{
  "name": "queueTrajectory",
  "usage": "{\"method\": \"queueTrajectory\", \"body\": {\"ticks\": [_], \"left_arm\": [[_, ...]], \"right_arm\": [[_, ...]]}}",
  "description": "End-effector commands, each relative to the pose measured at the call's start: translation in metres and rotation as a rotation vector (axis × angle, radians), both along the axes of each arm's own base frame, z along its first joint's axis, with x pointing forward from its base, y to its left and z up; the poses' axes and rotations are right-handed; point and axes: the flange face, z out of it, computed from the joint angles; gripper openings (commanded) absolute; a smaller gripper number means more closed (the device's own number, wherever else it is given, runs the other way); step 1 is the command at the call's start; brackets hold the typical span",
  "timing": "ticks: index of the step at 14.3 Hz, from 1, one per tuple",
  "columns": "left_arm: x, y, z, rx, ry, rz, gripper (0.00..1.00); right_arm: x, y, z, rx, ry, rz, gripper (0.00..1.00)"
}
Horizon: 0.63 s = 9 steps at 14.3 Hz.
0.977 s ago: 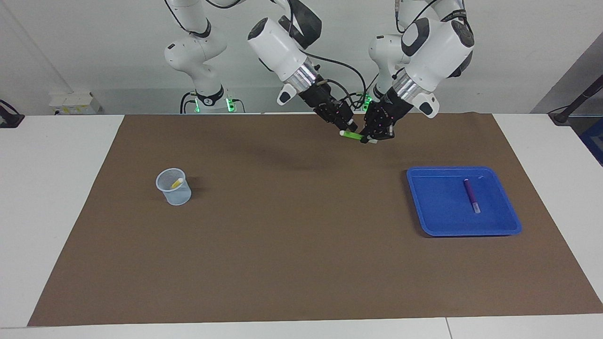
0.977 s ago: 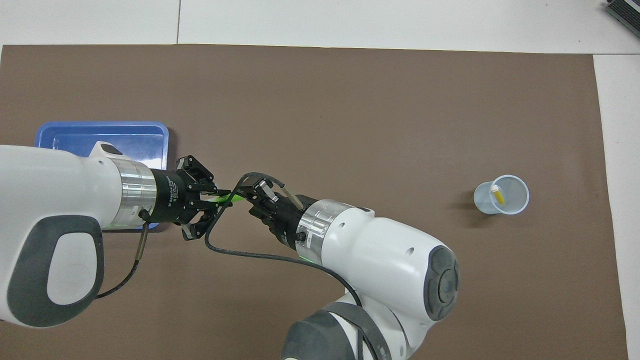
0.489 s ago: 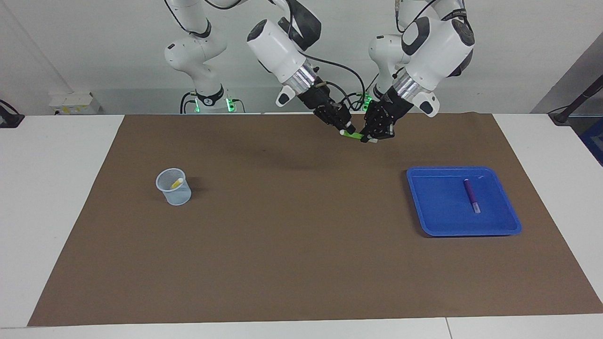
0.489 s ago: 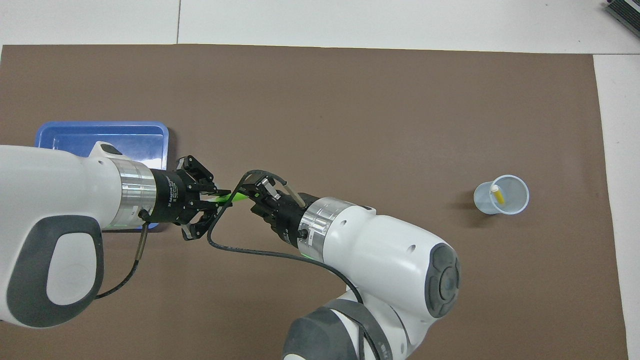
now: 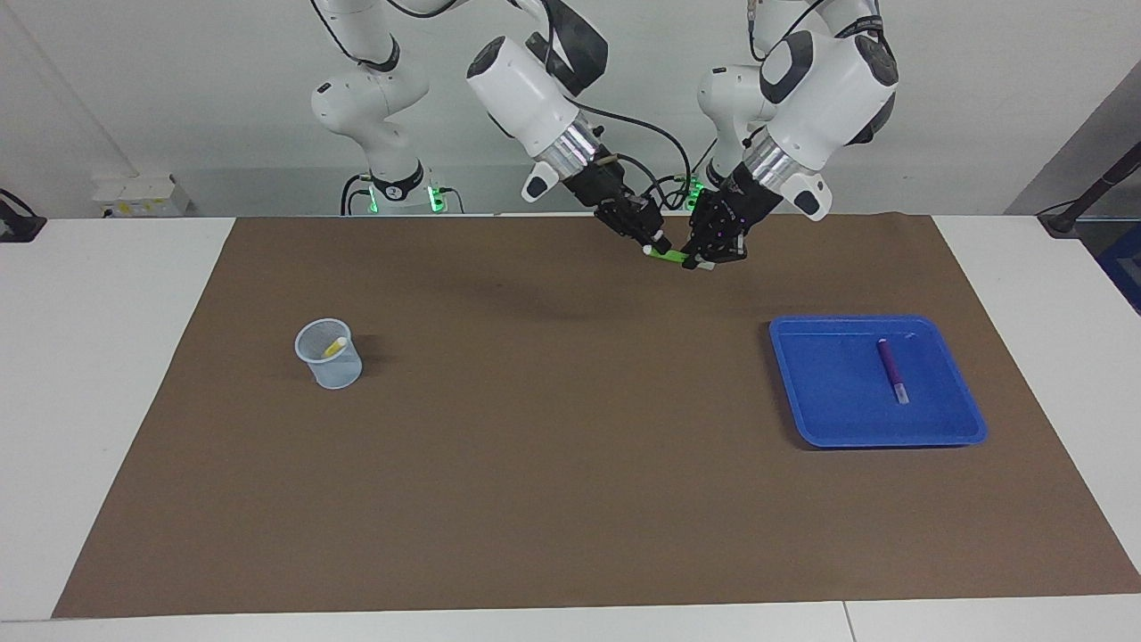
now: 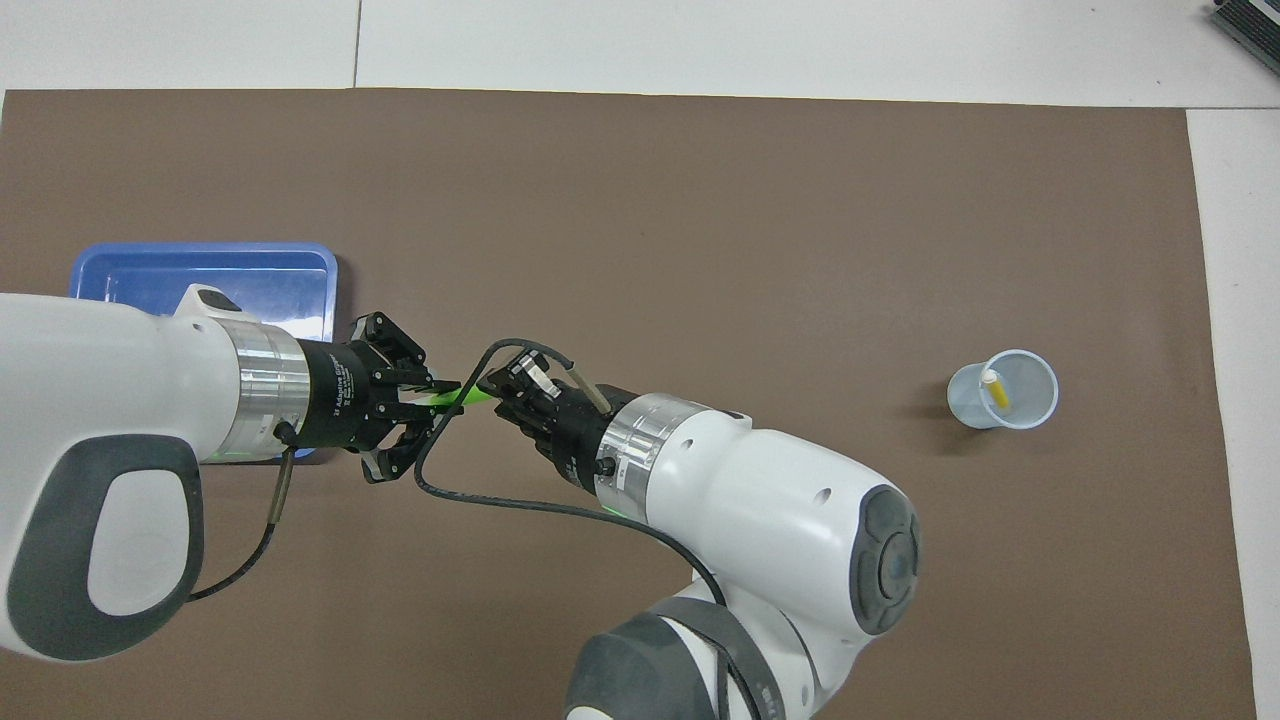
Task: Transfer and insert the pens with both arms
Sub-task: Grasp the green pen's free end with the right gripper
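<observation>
You see a bright green slim pen (image 5: 667,255), a purple pen with a pale tip (image 5: 890,368) on a plain blue plastic tray (image 5: 807,406), and a yellow pen (image 5: 334,347) in a translucent, apparently bluish cup (image 5: 341,373) on a uniform brown mat (image 5: 553,464).

Pen (image 5: 892,370) in tray (image 5: 824,419), pen (image 5: 334,347) in cup (image 5: 332,370)

You find only one piece of writing: small white lettering on the black cylindrical wrist body of the left gripper (image 6: 437,392), seen from overhead. It runs along the body beside the silver ring, and its first characters look like "2F Adaptive", but you cannot read the rest with any certainty. Nothing else in either view carries a label, number or sign that you can make out.
</observation>
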Motion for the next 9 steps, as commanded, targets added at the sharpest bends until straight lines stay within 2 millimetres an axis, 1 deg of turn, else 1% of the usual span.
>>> {"method": "queueTrajectory", "body": {"ticks": [1,4,5,9], "left_arm": [[-0.0111,0.0049,0.0017,-0.010,0.015,0.014,0.00],[-0.0121,0.0064,0.0044,-0.011,0.013,0.014,0.00],[-0.0123,0.0064,0.0043,-0.011,0.014,0.014,0.00],[-0.0125,0.0070,0.0039,-0.011,0.017,0.012,0.00]], "right_arm": [[0.0061,0.0007,0.0005,0.021,-0.005,-0.020,0.15],[0.0067,-0.0001,0.0005,0.023,-0.003,-0.023,0.14],[0.0067,-0.0001,0.0005,0.024,-0.001,-0.025,0.01],[0.0069,-0.0007,0.0017,0.038,0.008,-0.033,0.00]]}}
